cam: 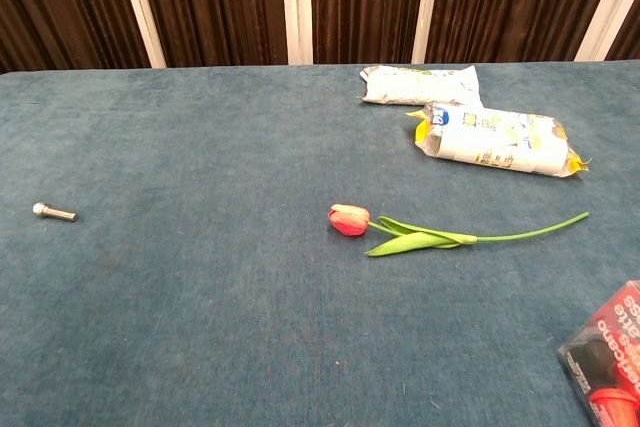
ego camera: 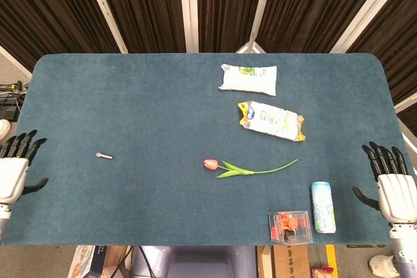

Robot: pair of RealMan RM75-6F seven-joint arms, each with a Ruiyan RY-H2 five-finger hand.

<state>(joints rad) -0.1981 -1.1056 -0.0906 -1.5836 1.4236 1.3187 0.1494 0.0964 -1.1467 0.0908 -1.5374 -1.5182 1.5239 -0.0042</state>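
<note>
Head view: my left hand [ego camera: 13,170] hangs off the table's [ego camera: 130,96] 9 o'clock edge, fingers spread, holding nothing. Nearest thing is the bolt [ego camera: 103,155], at about 3 o'clock from it, well apart, lying flat. My right hand [ego camera: 394,190] sits just inside the table's 3 o'clock edge, fingers straight and slightly apart, also holding nothing. The can [ego camera: 323,207] lies on its side at 9 o'clock from it, with the box [ego camera: 290,226] just beside the can.

Chest view: neither hand shows. The bolt [cam: 54,211] lies alone at the table's 9 o'clock side; only a corner of the box [cam: 610,362] shows, and no can.

Judgement: the bolt is small and low on the cloth, so it needs a thumb-and-fingertip pinch from above. The can may roll, so wrap it across its middle, staying off the box.
</note>
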